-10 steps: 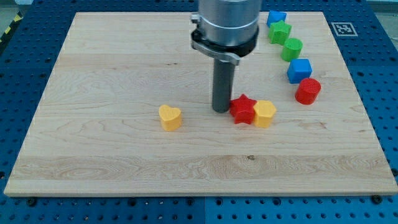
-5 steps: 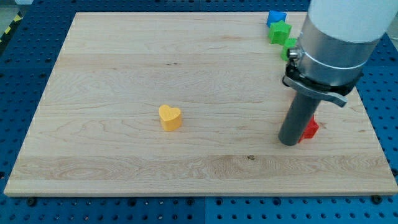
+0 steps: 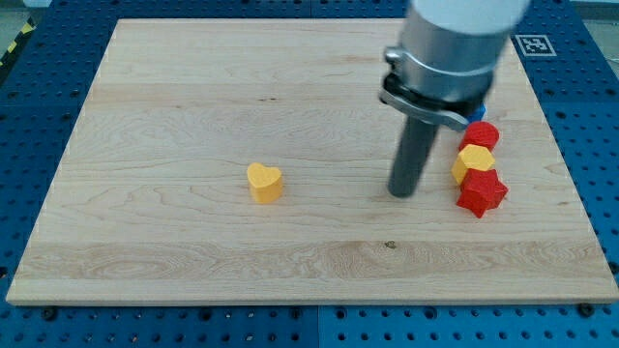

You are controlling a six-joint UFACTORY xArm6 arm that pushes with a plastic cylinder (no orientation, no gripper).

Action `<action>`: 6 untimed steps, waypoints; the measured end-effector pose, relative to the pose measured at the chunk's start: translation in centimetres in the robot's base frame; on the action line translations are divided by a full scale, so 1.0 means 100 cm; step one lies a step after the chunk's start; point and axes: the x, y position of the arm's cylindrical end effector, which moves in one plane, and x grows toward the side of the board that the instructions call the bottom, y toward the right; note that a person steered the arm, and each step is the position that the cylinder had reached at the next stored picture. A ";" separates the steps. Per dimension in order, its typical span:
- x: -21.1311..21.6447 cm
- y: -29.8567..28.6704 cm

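Note:
My tip [image 3: 402, 192] rests on the wooden board [image 3: 193, 242], right of the middle. It touches no block. Nearest, a short way to its right, stand a red star block [image 3: 482, 192] and a yellow block [image 3: 474, 161] just above it, the two touching. A red block [image 3: 481, 135] sits above the yellow one. Far off to the tip's left lies a yellow heart block [image 3: 263, 181], alone. The arm's body hides the blocks that stood near the view's top right.
A sliver of blue block [image 3: 505, 112] shows beside the arm at the right. The board lies on a blue perforated table [image 3: 29, 145]. A fiducial marker [image 3: 535, 43] sits at the board's top right corner.
The tip swept right, carrying the red star and yellow block over beside the red block, then drew back left. The yellow heart stayed put.

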 end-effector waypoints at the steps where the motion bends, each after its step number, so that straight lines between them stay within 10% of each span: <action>1: -0.027 -0.072; 3: -0.022 -0.206; 6: 0.006 -0.153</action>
